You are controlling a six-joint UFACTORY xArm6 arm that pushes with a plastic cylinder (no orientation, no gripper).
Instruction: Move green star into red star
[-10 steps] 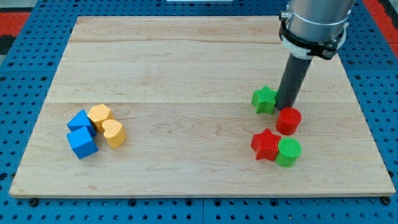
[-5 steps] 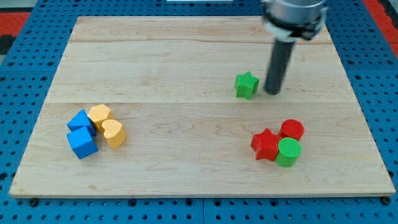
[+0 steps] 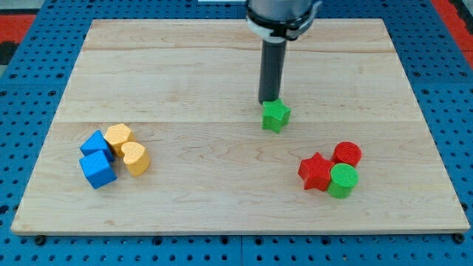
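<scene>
Just above the green star (image 3: 276,115), my tip (image 3: 267,101), touching it.

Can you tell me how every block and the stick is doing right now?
my tip: down on the board, right at the green star's top edge.
green star: alone, apart from the red star.
red star: touching the green round block.
green round block: upright, beside the red round block.
red round block: upright.
two blue blocks: bunched with the yellow ones.
two yellow blocks: side by side.
</scene>
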